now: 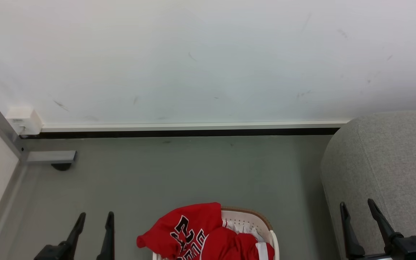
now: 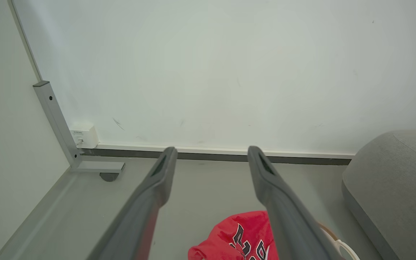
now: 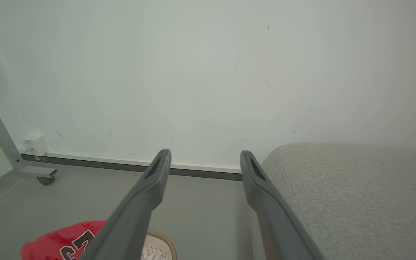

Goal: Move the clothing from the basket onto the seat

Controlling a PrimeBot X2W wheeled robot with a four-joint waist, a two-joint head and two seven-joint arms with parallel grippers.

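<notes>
I hold left gripper (image 1: 96, 216), right gripper (image 1: 356, 207) spread, empty, either side of basket (image 1: 262, 218), ready for pick; clothing (image 1: 200, 234) heaped over rim; seat (image 1: 385, 162) near at right, so short carry, I judge.

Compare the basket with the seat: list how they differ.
The basket is cream perforated plastic with a brown rim; the seat is plain light-grey fabric. The basket is far smaller than the seat. The basket holds red clothing; the seat's visible part has none. Both stand on the grey floor.
</notes>
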